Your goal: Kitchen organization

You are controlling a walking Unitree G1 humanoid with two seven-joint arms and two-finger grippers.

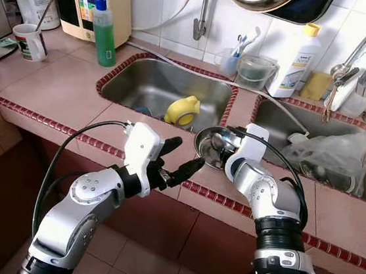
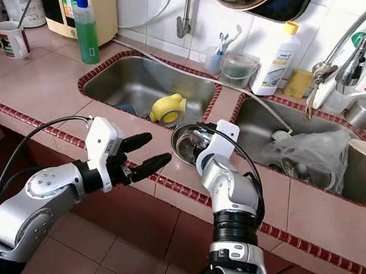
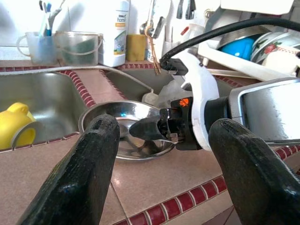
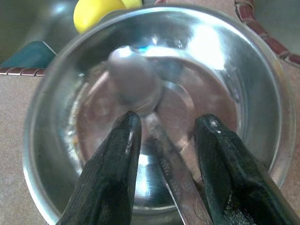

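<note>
Black fingers (image 4: 112, 173) of my right gripper (image 4: 166, 166) straddle a spoon (image 4: 140, 93) lying in the steel bowl (image 1: 209, 147), spread either side of its handle, not yet pinching, by my reading lined up to lift it. That bowl sits on the counter (image 1: 62, 90) between the two sinks. My left gripper (image 1: 179, 162) waits nearby over the counter's edge, fingers apart, holding nothing.

silver arms, blk claws, blk cables
</note>
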